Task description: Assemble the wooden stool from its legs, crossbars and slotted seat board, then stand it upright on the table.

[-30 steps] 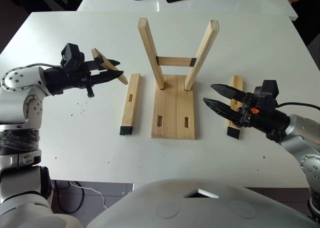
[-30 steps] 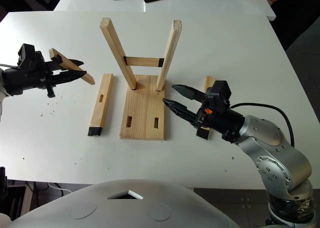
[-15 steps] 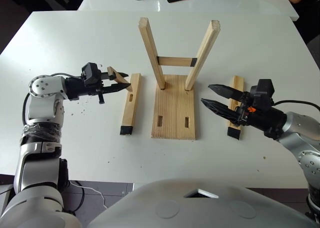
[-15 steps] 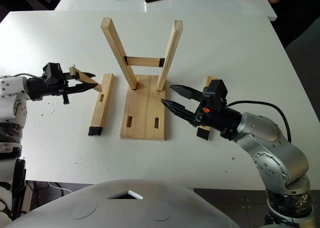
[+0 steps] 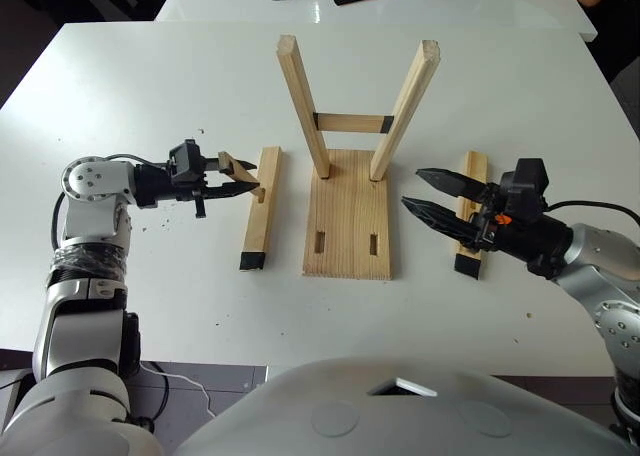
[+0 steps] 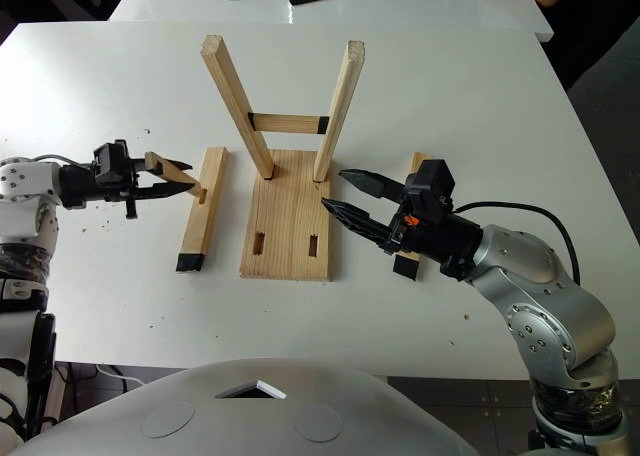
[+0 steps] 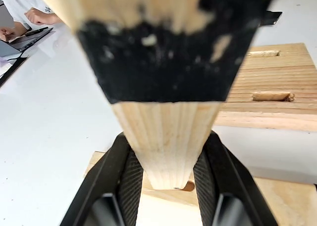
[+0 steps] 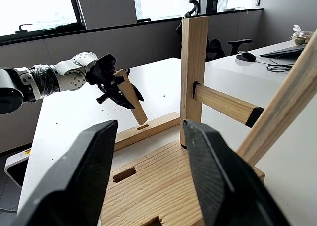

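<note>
Left eye view: the flat light-wood slotted seat board (image 5: 345,216) lies at the centre of the white table (image 5: 150,66). At its far end two square wooden legs (image 5: 302,106) stand upright in it, leaning a little outward. They are joined by a short wooden crossbar w/ black ends (image 5: 350,123). The two rectangular slots (image 5: 320,241) at the board's near end are empty.

A loose wooden leg w/ black near end (image 5: 261,211) lies flat just beside the board's left edge, approx. parallel to it, slot facing up. A second loose wooden leg (image 5: 472,168) lies flat on the right side of the board, a bit apart from it. Its middle is hidden behind the right gripper (image 5: 411,187).

The left gripper (image 5: 236,182) is closed on a second short crossbar (image 5: 240,169). It holds the crossbar tilted, w/ the lower tip down at the slot of the first loose leg. In the left wrist view the black fingers (image 7: 124,179) clamp this crossbar on both sides and its far tip meets the slot. Whether the tip is already inside cannot be told.

The right gripper hovers above the table btw. the board's right edge and the second loose leg, empty, fingers part open. The right wrist view shows its broad black fingers (image 8: 79,186) apart, pointing over the board toward the upright legs.
</note>
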Robot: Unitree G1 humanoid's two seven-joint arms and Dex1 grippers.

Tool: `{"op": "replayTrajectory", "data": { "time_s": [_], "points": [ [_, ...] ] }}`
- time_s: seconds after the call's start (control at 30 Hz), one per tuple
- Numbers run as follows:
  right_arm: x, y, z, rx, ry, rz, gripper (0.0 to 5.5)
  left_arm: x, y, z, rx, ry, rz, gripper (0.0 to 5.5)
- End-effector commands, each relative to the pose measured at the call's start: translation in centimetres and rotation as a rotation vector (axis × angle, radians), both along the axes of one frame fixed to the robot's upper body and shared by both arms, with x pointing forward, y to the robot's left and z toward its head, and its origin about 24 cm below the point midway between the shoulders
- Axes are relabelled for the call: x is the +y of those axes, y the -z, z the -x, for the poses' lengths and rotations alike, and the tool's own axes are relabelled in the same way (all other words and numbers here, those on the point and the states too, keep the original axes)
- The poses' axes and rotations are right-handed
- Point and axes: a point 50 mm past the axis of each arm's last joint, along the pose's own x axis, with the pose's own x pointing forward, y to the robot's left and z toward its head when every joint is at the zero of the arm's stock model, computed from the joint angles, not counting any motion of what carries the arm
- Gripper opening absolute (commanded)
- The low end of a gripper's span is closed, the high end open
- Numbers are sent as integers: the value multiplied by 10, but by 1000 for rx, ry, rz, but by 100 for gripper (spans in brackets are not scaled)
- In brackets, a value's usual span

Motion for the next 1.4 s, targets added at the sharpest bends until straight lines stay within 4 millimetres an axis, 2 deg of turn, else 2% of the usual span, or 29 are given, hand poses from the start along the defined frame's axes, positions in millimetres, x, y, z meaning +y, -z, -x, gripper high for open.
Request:
{"op": "replayTrajectory", "data": {
  "time_s": [0.03, 0.2, 0.43, 0.63, 0.8, 0.97, 1.0, 1.1, 1.2, 1.33, 1.4],
  "points": [
    [0, 0, 0, -5, -3, 5, 242, 1, 7, 7, 25, 50, -59, 130],
    [0, 0, 1, -3, -2, 8, 242, 1, 9, 10, 51, 72, -71, 130],
    [0, 2, 1, 0, 8, 20, 242, -6, 10, 13, 201, 118, -80, 130],
    [2, 6, -3, 6, -13, 62, 242, -14, 33, 14, 287, 67, -42, 130],
    [-1, 8, -2, 12, -25, 90, 242, -18, 49, 25, 292, 25, -5, 130],
    [-2, 8, -3, 7, -31, 101, 242, -25, 51, 25, 244, 21, -41, 130],
    [-2, 8, -3, 6, -30, 101, 242, -27, 51, 22, 233, 7, -54, 168],
    [0, 11, -3, 11, -24, 104, 242, -24, 59, 18, 220, -51, -119, 213],
    [0, 15, -2, 20, -17, 117, 242, -19, 70, 25, 230, -81, -141, 261],
    [-1, 17, -4, 17, -8, 135, 242, -20, 66, 24, 210, -116, -58, 329],
    [-2, 17, -5, 11, -11, 145, 242, -19, 59, 25, 207, -114, -16, 329]
  ]
}}
